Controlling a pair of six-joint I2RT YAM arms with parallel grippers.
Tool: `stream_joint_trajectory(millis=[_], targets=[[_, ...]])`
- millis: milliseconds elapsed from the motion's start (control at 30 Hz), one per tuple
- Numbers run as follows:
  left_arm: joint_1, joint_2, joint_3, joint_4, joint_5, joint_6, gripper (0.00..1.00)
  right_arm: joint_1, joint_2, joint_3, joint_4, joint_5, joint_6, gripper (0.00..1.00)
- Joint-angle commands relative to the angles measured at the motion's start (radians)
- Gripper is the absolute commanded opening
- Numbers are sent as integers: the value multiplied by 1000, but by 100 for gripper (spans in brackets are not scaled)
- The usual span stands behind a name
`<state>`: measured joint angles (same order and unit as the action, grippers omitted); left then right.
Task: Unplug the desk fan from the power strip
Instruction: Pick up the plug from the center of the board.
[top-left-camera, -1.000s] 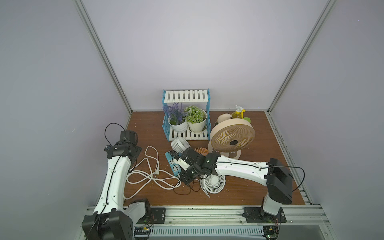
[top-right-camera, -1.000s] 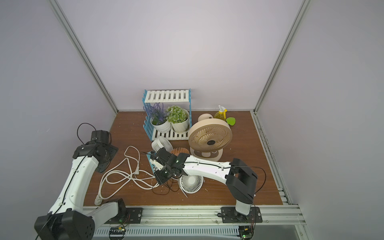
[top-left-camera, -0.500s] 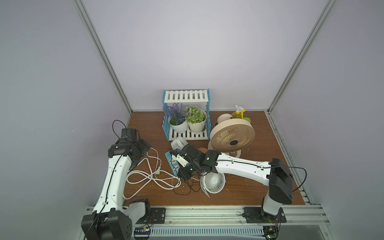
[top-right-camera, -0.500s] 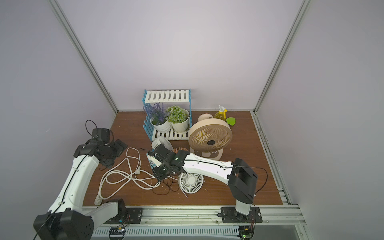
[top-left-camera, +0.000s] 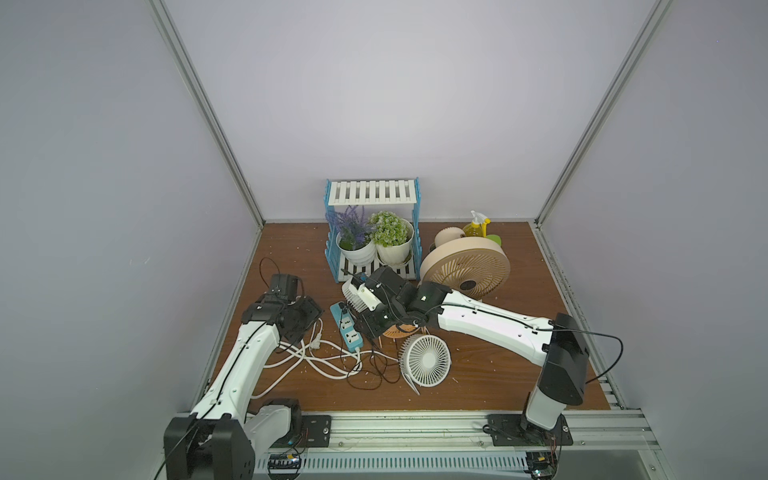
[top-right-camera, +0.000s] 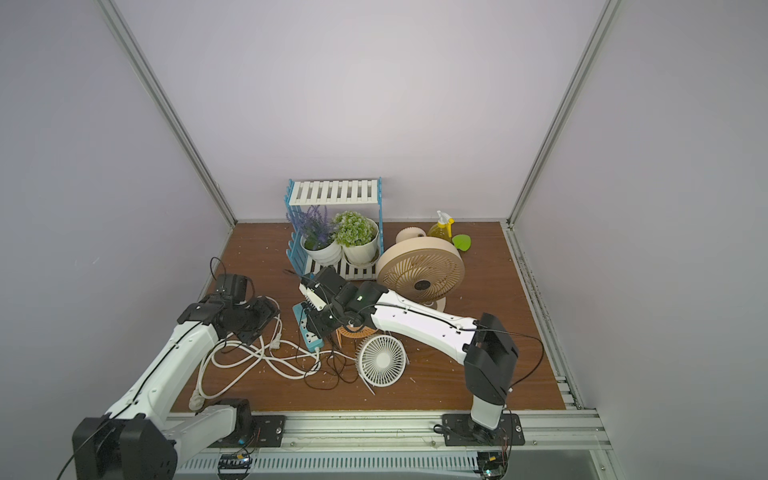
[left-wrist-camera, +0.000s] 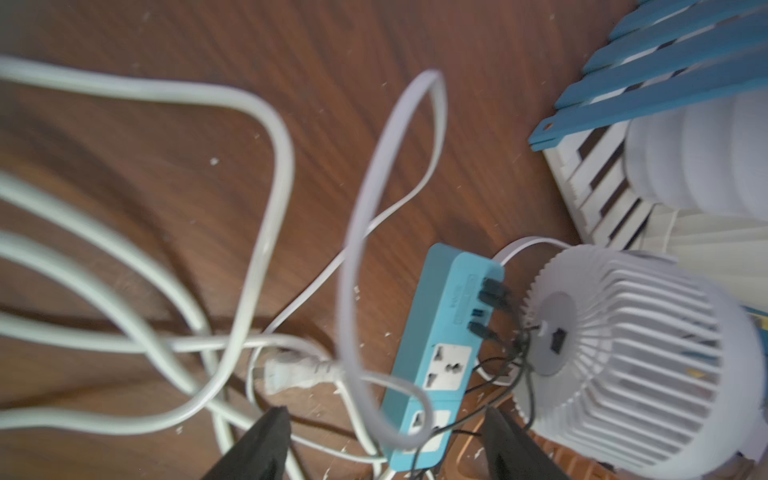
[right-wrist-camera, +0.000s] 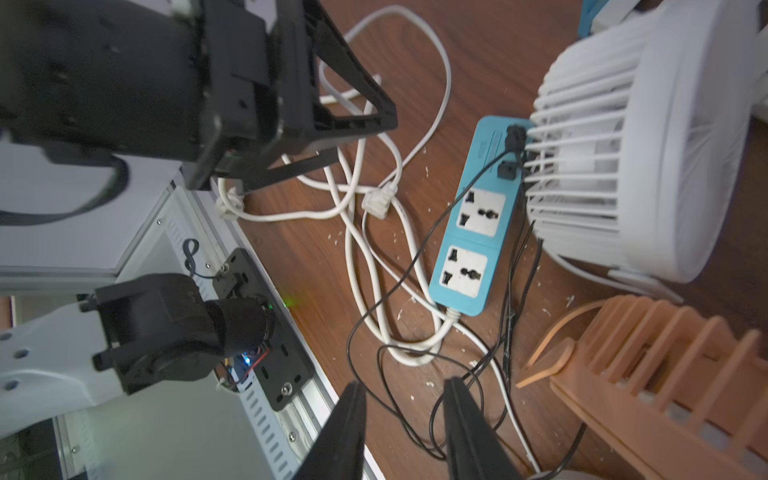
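since a second ago the left claw (left-wrist-camera: 384, 411) has swung in from well off to just beside the strip (top-left-camera: 348, 330). the right claw (right-wrist-camera: 405, 382), then shut low over the strip, has lifted and parted.

nearest, the right claw hangs above the strip's cord end, jaws partly open and gripping nothing. only thin black wires (right-wrist-camera: 374, 316) show past the gap. the left claw stands wide open and empty, aimed at that same end.

the strip lies flat on the floor with both sockets (right-wrist-camera: 469, 232) bare. at its far usb end, black plugs (left-wrist-camera: 492, 293) sit in, tight against a white fan (left-wrist-camera: 623, 353).

my read is that the step is to pin the strip and pull.
- press the left claw down across the strip's socket part.
- close the right claw on a plug's body, not its wire.
- draw straight out away from the strip's socket face.

i cannot tell which plug is the desk fan's, so trace its wire first.
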<state>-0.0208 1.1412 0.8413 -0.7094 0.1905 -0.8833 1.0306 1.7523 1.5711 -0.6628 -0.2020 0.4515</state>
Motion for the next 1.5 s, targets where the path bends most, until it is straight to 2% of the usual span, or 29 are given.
stream_joint_trajectory(millis=[0, 133, 333, 533, 667, 800, 967, 1067, 1133, 1167, 1333, 1467], targets=[[-3, 115, 101, 127, 96, 46, 75, -2, -22, 35, -20, 41, -11, 34], [-4, 265, 144, 254, 204, 35, 76, -6, -22, 30, -18, 47, -6, 34], [-4, 439, 166, 328, 229, 33, 75, -15, -26, 26, -19, 50, 6, 33], [-2, 527, 126, 465, 247, 0, 77, -24, -21, 32, -23, 40, 10, 32], [11, 560, 130, 421, 232, 8, 73, -30, -15, 45, -33, 39, 8, 31], [46, 449, 45, 449, 220, -20, 62, -36, -19, 42, -35, 43, 11, 31], [65, 284, 25, 360, 193, -4, 43, -39, -12, 31, -19, 21, 19, 30], [65, 245, 45, 284, 202, 8, 25, -41, -4, 35, -14, 11, 21, 30], [65, 214, 64, 210, 179, 11, 4, -41, -3, 39, -14, 9, 20, 30], [65, 189, 79, 174, 163, 13, 0, -43, -3, 41, -13, 9, 18, 30], [65, 26, 225, -4, 58, 31, 0, -44, -24, 21, -8, 15, 20, 29], [66, -34, 357, -52, 27, 76, 0, -49, -54, -13, 12, 20, 32, 29]])
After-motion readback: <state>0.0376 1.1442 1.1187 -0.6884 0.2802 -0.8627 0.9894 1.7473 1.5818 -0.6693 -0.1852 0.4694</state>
